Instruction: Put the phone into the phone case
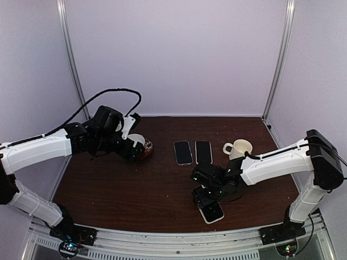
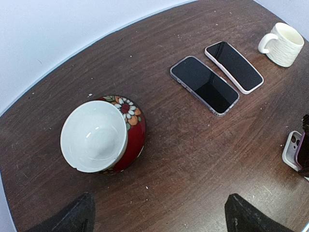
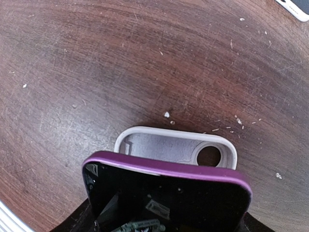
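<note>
My right gripper is shut on the phone, which has a purple rim and a black screen. I hold it by its long sides, tilted, with its far end just above the phone case. The case is white with a grey lining and a round camera hole, and it lies open side up on the brown table. In the top view the right gripper sits over the case near the front edge. Far to the left, my left gripper hangs open over bare wood.
A white bowl sits on a red floral plate by the left gripper. Two other phones lie face up side by side at mid-table, one in a clear case and one in a white case. A white mug stands behind the right arm.
</note>
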Robot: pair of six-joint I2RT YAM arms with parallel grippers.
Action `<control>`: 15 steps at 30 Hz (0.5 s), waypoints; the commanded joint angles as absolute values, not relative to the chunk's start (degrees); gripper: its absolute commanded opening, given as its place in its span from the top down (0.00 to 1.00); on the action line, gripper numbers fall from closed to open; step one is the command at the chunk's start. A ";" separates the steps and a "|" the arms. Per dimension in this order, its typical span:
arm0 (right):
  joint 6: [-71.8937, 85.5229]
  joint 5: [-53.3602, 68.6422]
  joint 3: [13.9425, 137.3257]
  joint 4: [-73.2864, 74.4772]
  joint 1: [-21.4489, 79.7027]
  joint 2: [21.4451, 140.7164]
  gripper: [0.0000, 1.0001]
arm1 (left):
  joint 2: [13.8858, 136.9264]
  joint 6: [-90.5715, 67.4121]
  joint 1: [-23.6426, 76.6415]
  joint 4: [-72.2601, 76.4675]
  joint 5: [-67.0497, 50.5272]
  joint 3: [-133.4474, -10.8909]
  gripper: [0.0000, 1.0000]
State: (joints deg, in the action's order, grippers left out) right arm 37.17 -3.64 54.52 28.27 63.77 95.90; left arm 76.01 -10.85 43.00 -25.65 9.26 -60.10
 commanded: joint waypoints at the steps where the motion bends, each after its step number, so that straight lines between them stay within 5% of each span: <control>1: 38.33 -6.39 55.92 31.01 63.77 97.58 0.34 | 76.14 -10.28 42.71 -25.40 8.70 -60.68 0.02; 7: 38.74 -8.70 57.69 34.29 63.77 98.11 0.02 | 76.02 -10.17 42.71 -25.40 8.62 -60.73 0.03; 15: 37.44 -10.92 62.15 40.77 63.77 95.48 0.00 | 75.98 -9.93 42.71 -25.34 8.53 -60.73 0.02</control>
State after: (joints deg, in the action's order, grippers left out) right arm 37.91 -7.77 58.67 35.42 63.88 97.51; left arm 76.07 -10.81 43.00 -25.87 9.15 -60.10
